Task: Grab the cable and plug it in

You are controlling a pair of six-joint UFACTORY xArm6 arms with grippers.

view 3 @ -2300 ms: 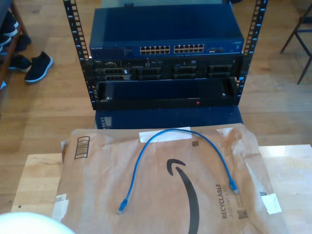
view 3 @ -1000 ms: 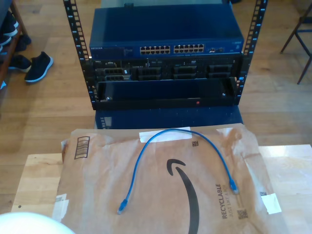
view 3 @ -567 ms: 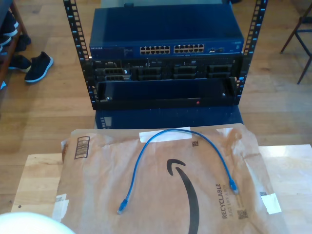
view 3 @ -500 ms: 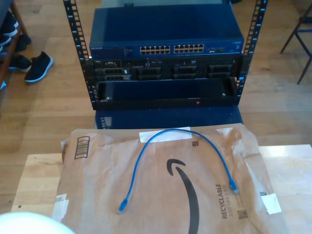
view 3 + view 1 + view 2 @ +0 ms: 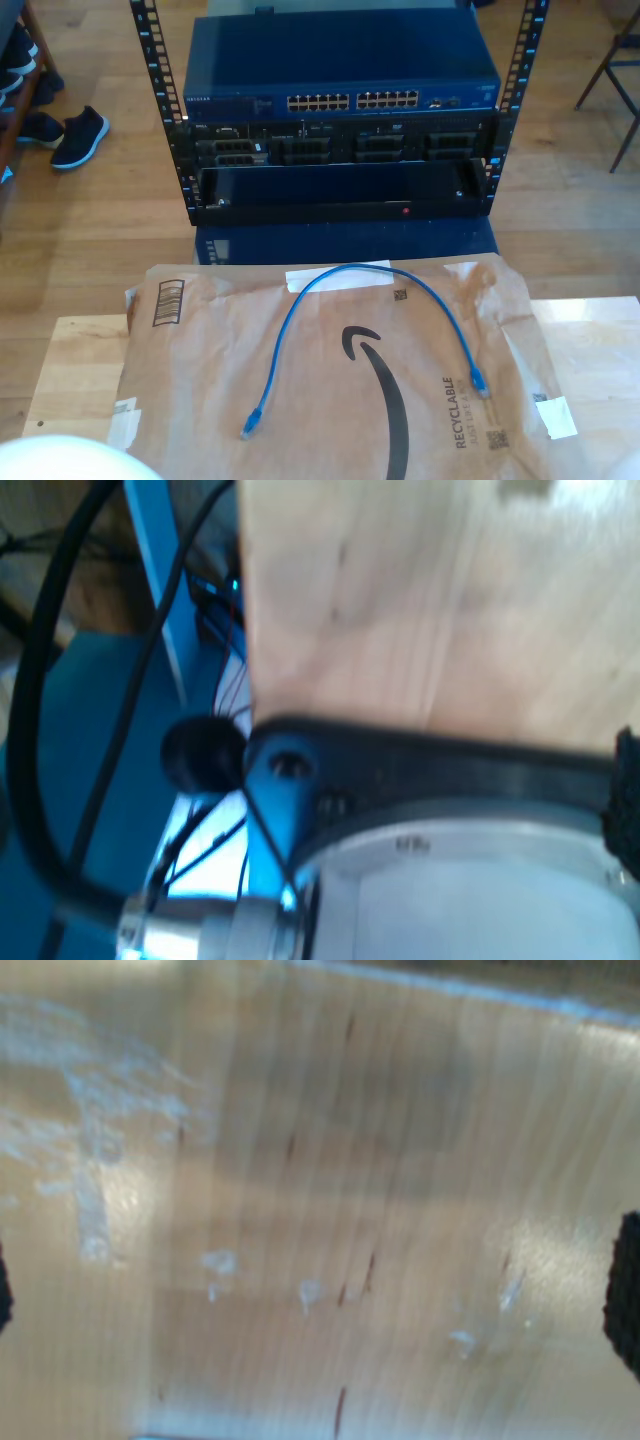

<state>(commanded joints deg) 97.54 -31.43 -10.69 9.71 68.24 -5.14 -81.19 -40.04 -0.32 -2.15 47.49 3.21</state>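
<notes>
The bright-blue cable point(image 5: 345, 275) lies in an arch on a brown paper mailer point(image 5: 200, 360) on the wooden table point(image 5: 80, 370). One plug point(image 5: 247, 430) rests toward the exterior view's left, the other plug point(image 5: 481, 385) toward its right. Nothing touches the cable. In the second wrist view my second gripper point(image 5: 315, 1295) hangs open close over bare wood, a dark fingertip point(image 5: 626, 1300) at each edge. In the first wrist view a dark fingertip point(image 5: 626, 800) of my first gripper shows beside table wood point(image 5: 420, 600); its state is unclear.
Beyond the table stands a rack point(image 5: 150, 70) with a blue network switch point(image 5: 240, 103) and its row of ports point(image 5: 352, 101). A white rounded shape point(image 5: 70, 462) sits at the exterior view's bottom left. A thick black cable point(image 5: 30, 710) and an arm base point(image 5: 450, 880) show in the first wrist view.
</notes>
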